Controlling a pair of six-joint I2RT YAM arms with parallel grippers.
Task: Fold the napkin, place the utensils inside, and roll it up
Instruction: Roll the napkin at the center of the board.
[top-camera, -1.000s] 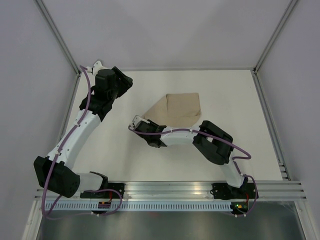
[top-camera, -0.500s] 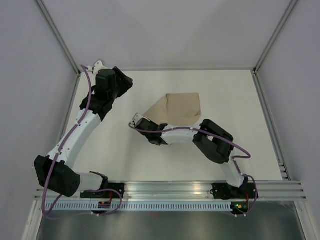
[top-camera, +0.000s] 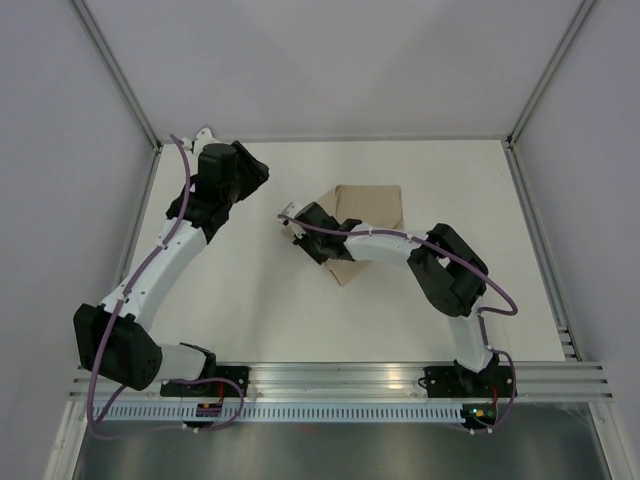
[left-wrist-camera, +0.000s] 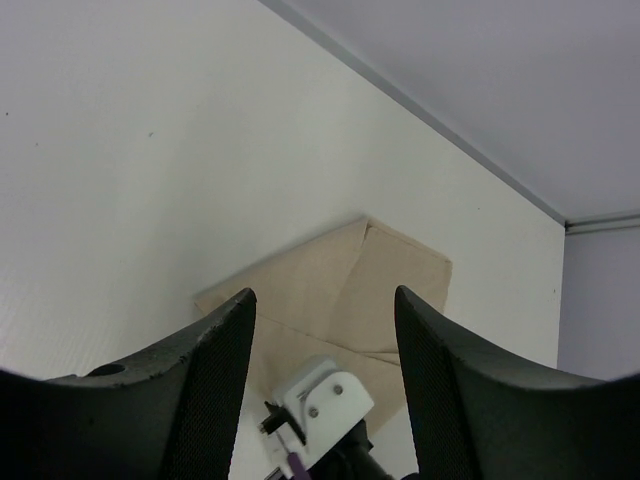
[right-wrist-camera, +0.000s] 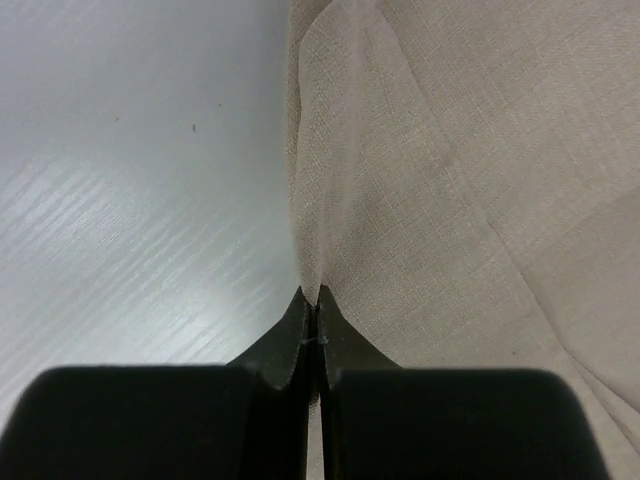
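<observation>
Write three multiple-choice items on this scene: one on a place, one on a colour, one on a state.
1. The napkin lies: A on a shelf; B on the table; C in a bowl.
2. The napkin is: A tan; B green; C blue.
3. The right pincer is: A open, empty; B shut on a fork; C shut on the napkin.
Answers: B, it is spread on the white table; A, plain beige in every view; C, its wrist view shows closed fingers pinching the napkin's edge.

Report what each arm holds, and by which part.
The right gripper has its fingers shut on the napkin, pinching a raised fold along its edge. The left gripper is open, holding nothing.
</observation>
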